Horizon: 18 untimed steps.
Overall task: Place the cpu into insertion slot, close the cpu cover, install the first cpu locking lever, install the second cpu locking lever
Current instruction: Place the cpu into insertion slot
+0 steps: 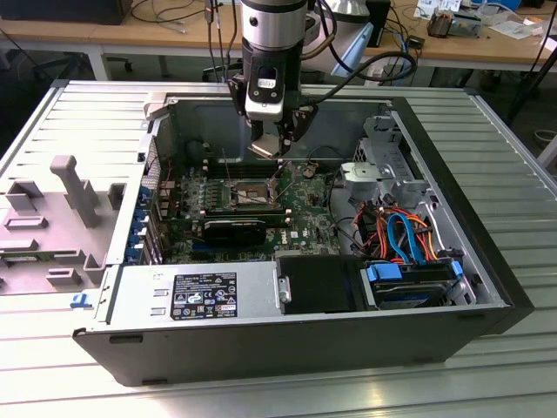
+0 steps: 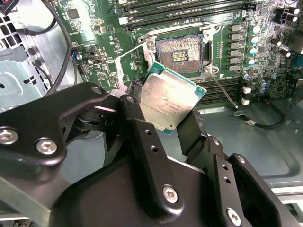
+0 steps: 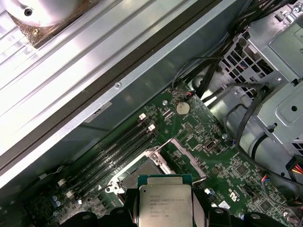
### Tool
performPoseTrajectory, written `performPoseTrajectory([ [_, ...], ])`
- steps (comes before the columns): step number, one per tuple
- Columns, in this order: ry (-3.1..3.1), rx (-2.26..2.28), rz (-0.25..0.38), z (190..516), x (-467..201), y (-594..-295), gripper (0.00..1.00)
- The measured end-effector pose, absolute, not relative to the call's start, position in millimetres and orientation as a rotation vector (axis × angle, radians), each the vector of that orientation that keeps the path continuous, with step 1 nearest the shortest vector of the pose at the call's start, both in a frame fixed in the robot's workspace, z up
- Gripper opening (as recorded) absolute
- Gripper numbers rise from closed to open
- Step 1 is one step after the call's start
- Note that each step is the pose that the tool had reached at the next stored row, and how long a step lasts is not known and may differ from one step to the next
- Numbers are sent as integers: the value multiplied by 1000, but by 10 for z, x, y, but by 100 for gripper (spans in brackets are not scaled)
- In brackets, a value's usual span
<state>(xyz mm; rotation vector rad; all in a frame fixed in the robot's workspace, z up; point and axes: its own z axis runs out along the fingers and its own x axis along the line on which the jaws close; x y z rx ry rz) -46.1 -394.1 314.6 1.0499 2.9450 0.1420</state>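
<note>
Black gripper (image 2: 165, 113) arms crowd the foreground in the second wrist view, clamped on opposite edges of the cpu (image 2: 168, 99), which hangs in the air, silver face showing, clear of the green motherboard (image 2: 227, 19). Beyond it the insertion slot (image 2: 182, 52) sits bare, its dark centre exposed. The cpu cover (image 2: 131, 48) is swung up off it and a thin locking lever (image 2: 222, 92) stands free alongside. From the exterior view, the computer case (image 1: 261, 348) lies open on the bench (image 1: 487, 383), and the gripper hovers just above the slot, toward the case's far wall. Seating the chip looks like the step in hand. I'd judge it wants the chip flat and square to the socket rim, corners matched, then set straight down with no sideways slide, since a tilted drop could bend those fine contacts
</note>
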Motion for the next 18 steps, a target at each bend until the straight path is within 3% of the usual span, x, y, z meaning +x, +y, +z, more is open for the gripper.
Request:
performPoseTrajectory([
  [18, 2933, 1080, 142, 3147, -461, -3941, 54],
])
